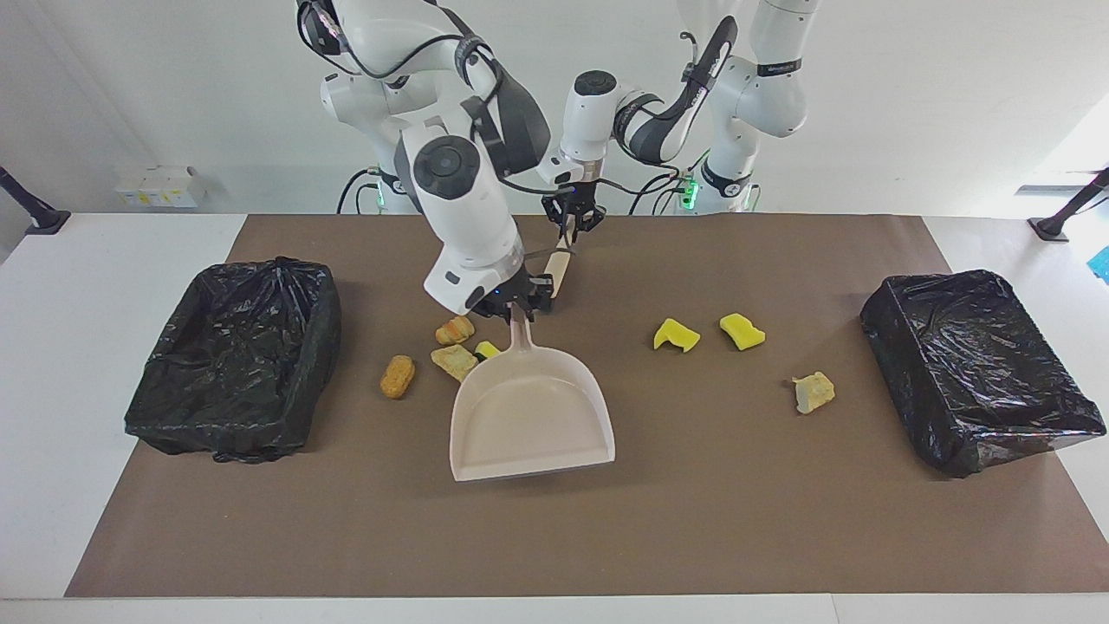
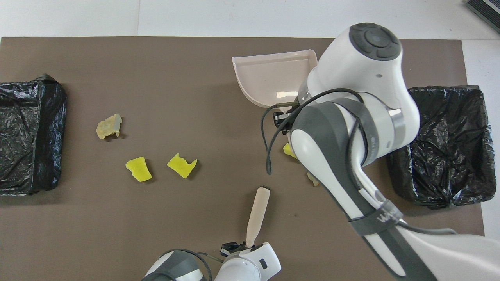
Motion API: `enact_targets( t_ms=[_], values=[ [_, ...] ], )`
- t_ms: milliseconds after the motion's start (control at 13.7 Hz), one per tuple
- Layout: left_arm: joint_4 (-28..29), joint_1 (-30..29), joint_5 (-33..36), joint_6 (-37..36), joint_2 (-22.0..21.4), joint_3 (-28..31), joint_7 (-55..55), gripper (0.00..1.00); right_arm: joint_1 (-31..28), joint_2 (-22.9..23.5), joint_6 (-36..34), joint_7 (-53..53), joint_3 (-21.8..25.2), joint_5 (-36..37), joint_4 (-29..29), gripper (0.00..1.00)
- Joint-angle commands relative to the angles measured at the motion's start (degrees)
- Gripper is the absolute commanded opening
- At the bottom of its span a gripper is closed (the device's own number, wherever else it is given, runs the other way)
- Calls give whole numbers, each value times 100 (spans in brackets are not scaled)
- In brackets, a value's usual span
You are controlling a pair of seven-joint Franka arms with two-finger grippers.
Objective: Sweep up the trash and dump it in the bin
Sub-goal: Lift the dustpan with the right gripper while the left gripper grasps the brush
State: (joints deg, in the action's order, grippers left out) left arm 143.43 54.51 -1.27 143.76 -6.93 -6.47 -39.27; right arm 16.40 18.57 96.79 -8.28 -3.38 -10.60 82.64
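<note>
The right gripper (image 1: pixel 517 305) pinches the dustpan (image 1: pixel 528 414) handle; its arm hides some trash (image 1: pixel 455 361). The left gripper (image 1: pixel 569 222) pinches a brush (image 2: pixel 256 214).

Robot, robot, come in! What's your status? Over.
Right pincer shut on beige plastic dustpan. Left pincer shut on beige stick. Yellow and tan scraps unswept. Nothing blocking.

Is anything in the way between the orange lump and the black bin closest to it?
No, nothing visible. Only bare brown mat lies between the orange lump and that bin. The dustpan in the right gripper is toward the table's middle, not between them.
</note>
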Motion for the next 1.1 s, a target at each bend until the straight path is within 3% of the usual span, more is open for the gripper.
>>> enact_targets(
  t_ms=[0, 293, 586, 805, 1025],
  values=[
    [-463, -80, 75, -1091, -204, 93, -28, 0, -478, -502, -193, 1150, -49, -65, 561, 0],
    [-1009, -1035, 83, -2726, -476, 154, 190, 0, -708, -573, -714, 2985, -31, 715, 586, 0],
    [-1395, -2879, 75, -3538, -635, 189, 2662, 0, -630, -766, -408, 4815, -48, 1524, 1078, 0],
    [-1493, -4199, 75, -3295, -451, 189, 4659, 0, -629, -767, -4, 6379, -49, 1719, 1315, 0],
    [-1598, -5131, 249, -2478, -30, 189, 6023, 0, -393, -670, 304, 6656, -57, 1763, 1605, 0]
  ],
)
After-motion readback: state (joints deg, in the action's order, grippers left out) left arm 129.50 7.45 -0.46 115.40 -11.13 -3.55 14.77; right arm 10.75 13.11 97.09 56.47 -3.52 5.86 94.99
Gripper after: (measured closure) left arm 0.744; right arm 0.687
